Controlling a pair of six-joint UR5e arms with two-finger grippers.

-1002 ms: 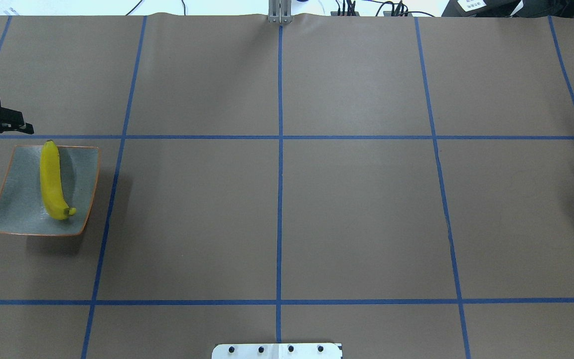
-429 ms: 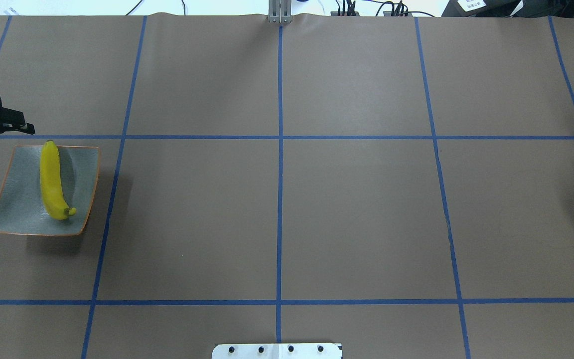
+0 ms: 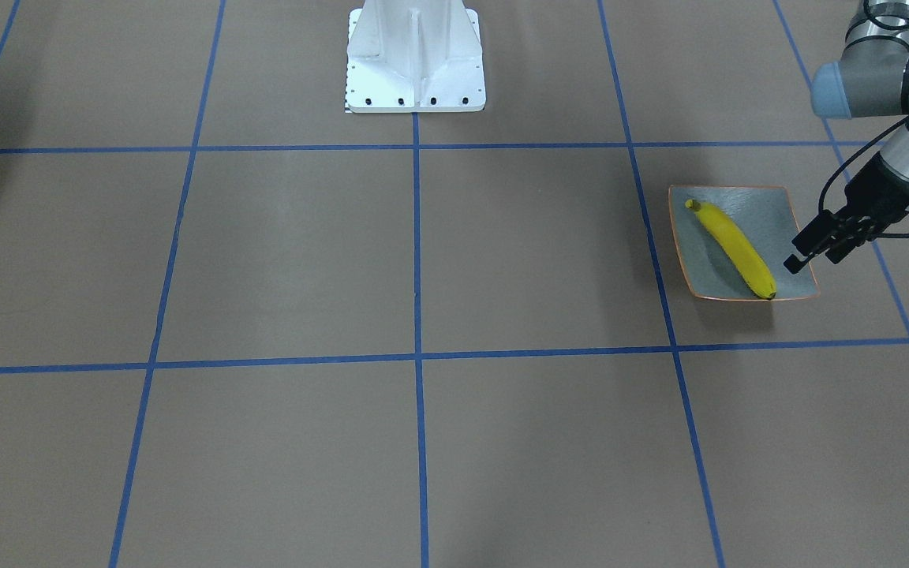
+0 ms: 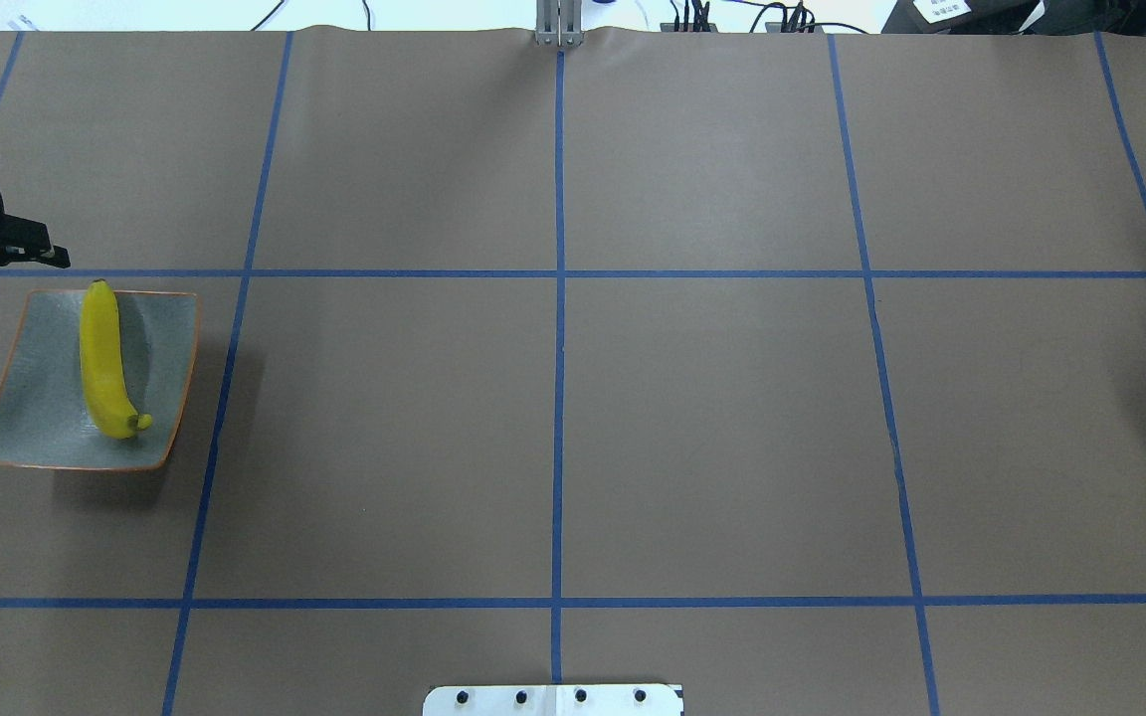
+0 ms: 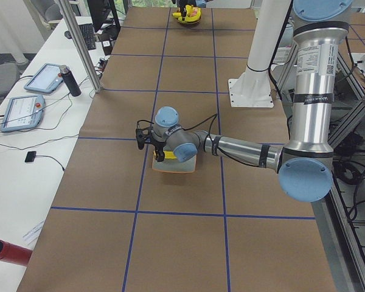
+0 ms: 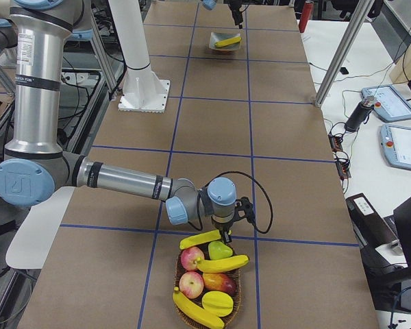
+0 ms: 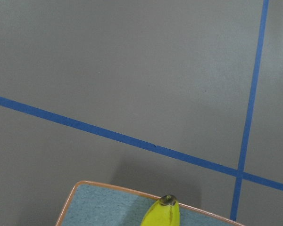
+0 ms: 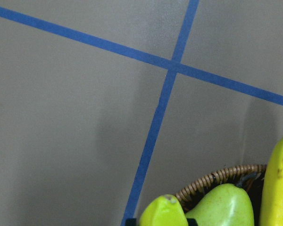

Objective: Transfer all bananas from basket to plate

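One yellow banana (image 4: pixel 105 363) lies along the grey-blue plate (image 4: pixel 41 398) with the orange rim, at the table's left; both also show in the front view, the banana (image 3: pixel 735 248) on the plate (image 3: pixel 770 213). My left gripper (image 4: pixel 29 276) is open and empty, above the plate's far left corner, also in the front view (image 3: pixel 811 262). The left wrist view shows the banana's tip (image 7: pixel 162 214). Three bananas (image 6: pixel 222 264) lie in the wicker basket (image 6: pixel 236 295) with other fruit. My right gripper (image 6: pixel 222 229) hovers at the basket's far edge; it is partly closed.
The basket also holds red apples (image 6: pixel 192 259), a green pear (image 8: pixel 221 207) and other fruit. The white robot base (image 3: pixel 415 59) stands at the table's middle near edge. Blue tape lines cross the brown table cover.
Almost nothing has changed. My left gripper stays open by the plate's far corner, with only a very slight shift. The banana and the plate have not moved.
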